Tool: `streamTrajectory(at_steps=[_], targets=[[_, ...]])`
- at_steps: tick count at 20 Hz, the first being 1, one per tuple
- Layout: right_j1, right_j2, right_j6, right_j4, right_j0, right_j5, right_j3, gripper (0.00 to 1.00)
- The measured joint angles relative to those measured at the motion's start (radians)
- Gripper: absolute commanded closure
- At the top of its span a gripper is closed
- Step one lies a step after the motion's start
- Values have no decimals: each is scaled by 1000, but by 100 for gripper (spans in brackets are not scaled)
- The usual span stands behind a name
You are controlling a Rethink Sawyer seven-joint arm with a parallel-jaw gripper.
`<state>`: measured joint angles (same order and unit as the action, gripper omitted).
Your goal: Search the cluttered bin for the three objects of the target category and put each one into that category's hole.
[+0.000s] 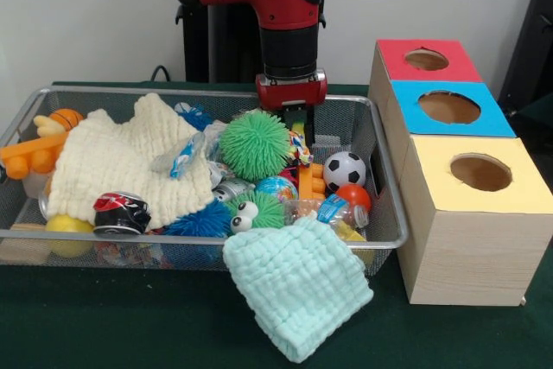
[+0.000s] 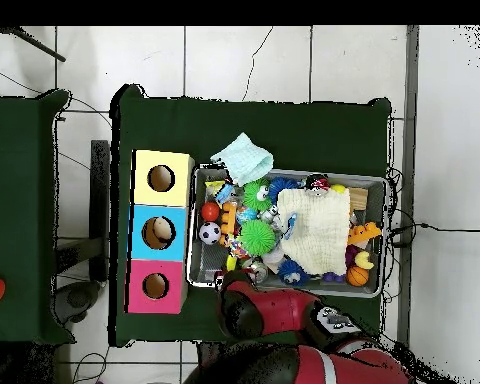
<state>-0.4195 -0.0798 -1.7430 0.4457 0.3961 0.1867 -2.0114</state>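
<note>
While the red arm reaches down into the wire bin (image 1: 380, 140), its tool (image 1: 296, 118) sits just behind the green spiky ball (image 1: 254, 145); whether it is open or gripping anything cannot be told. Right of that ball lie a small soccer ball (image 1: 344, 170) and a red ball (image 1: 353, 197). A cream cloth (image 1: 121, 162) covers the bin's left half, and a mint cloth (image 1: 298, 287) hangs over its near rim. On the desk (image 1: 104, 326) to the right stands a wooden box (image 1: 471, 239) with red, blue and yellow holes.
</note>
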Motion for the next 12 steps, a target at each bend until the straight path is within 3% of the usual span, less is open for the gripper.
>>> streamTrajectory(at_steps=[12], targets=[[-59, 0, 0, 0, -5, -39, -6, 100]])
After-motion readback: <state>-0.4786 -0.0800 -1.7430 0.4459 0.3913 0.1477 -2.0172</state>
